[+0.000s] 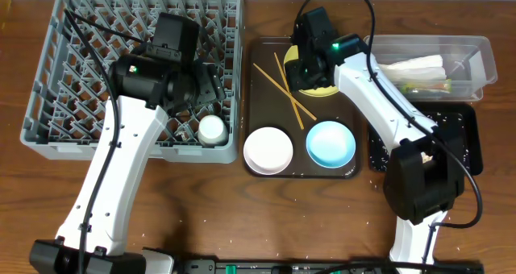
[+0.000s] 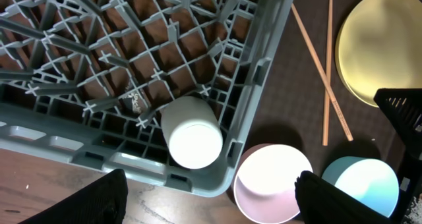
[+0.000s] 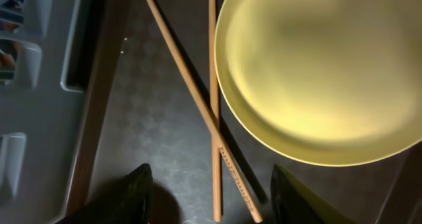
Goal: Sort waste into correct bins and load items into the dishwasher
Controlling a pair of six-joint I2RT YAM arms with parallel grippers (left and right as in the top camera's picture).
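Chopsticks between parted fingers of downward-pointed right arm.

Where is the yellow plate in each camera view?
Overhead: yellow plate at the brown tray's top end, mostly hidden under the right arm.
Left wrist: upper right corner, cut by the edge.
Right wrist: fills the upper right.
Shared landmark: the chopsticks lying beside it in every view.

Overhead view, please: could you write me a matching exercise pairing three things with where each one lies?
Things:
1. white cup
2. crumpled napkin
3. chopsticks

Places:
A. in the clear tub
B. crossed on the brown tray
C. in the grey dish rack

Pairs: 1-C, 2-A, 3-B.
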